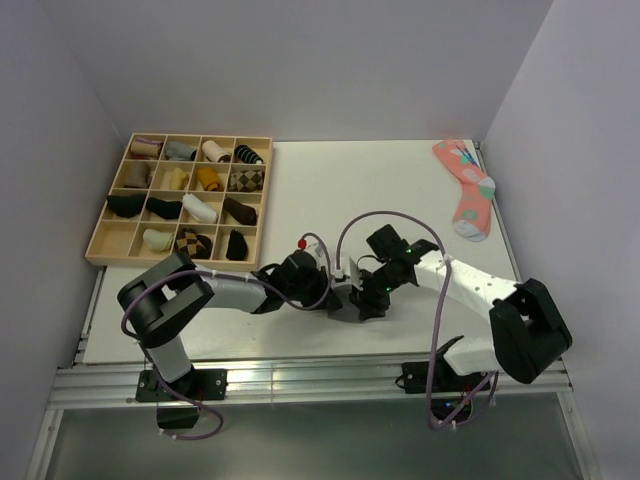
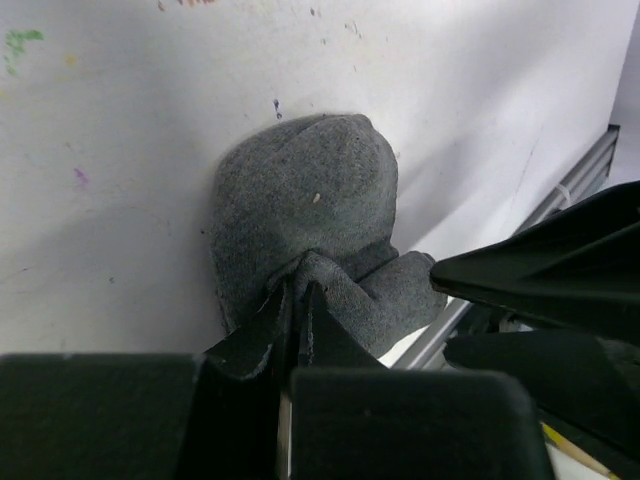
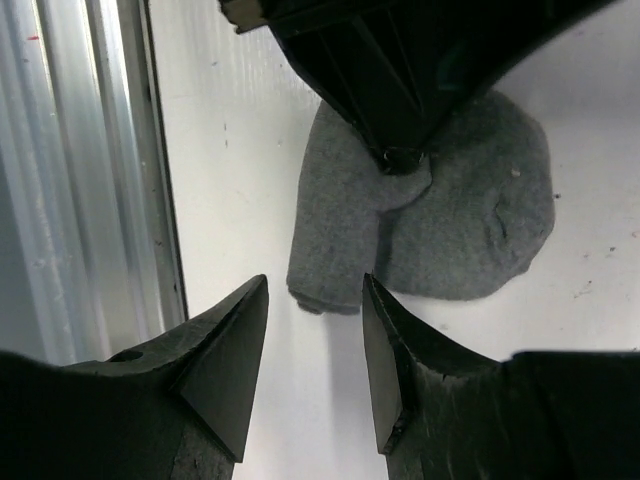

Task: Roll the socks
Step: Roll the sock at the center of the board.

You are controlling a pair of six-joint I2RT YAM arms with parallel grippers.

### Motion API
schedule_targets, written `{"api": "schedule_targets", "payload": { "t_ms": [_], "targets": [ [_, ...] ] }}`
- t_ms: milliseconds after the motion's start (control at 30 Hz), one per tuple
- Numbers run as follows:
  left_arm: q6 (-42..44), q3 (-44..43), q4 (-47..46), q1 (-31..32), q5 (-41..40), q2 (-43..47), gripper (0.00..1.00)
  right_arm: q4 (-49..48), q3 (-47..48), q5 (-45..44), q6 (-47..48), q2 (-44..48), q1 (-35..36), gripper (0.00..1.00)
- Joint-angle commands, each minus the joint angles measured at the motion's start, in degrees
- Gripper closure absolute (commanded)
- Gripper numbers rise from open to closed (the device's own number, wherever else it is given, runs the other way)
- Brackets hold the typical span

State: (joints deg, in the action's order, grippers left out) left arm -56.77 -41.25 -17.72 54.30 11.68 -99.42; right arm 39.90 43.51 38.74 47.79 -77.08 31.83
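Note:
A dark charcoal-grey sock lies bunched on the white table near its front edge. It also shows in the right wrist view. My left gripper is shut on a raised fold at the sock's near side. It comes in from the top of the right wrist view. My right gripper is open and empty, its tips just short of the sock's folded end. Its fingers show at the right of the left wrist view. In the top view both grippers, left and right, meet over the sock and partly hide it.
A wooden compartment tray with several sock rolls stands at the back left. A salmon-pink dotted sock lies at the back right. The aluminium rail along the table's front edge runs close beside the right gripper.

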Motion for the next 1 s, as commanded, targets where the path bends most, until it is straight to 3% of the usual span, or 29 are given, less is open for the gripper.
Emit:
{"api": "schedule_targets", "payload": {
  "t_ms": [0,500,967],
  "targets": [
    [0.3,0.9,8.9,-0.1,3.7,-3.9,1.00,-6.9,-2.6,-3.8,-1.5,4.1,3.5,0.50],
    [-1.5,0.3,8.2,-0.3,4.9,-5.3,1.00,-13.4,-7.8,-12.3,-4.5,3.5,11.1,0.50],
    [-1.8,0.5,8.9,-0.4,3.9,-4.8,1.00,-11.1,-6.7,-13.1,-4.7,1.6,12.8,0.48]
  ]
}}
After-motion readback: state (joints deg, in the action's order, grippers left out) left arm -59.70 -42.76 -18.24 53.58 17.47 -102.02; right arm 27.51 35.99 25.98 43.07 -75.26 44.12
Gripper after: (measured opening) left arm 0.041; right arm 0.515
